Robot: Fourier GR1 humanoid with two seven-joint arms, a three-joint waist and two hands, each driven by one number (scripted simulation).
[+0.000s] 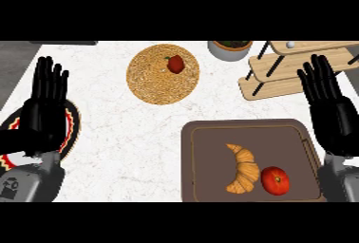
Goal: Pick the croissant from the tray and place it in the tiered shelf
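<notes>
Black left hand (43, 111) and right hand (329, 107) open, fingers up

A white marbled counter (112, 128) with faint grey veins fills nearly the whole view, evenly lit. Beyond its far left edge lies a plain grey floor (15, 61), slightly darker toward the top.

Surface: white marbled table (126, 133).
Near right: brown tray (203, 142).
Far centre: round woven mat (151, 83).
Far right: wooden tiered shelf (280, 85), grey pot (228, 52) beside it.
Left edge: patterned plate (70, 128).
</notes>
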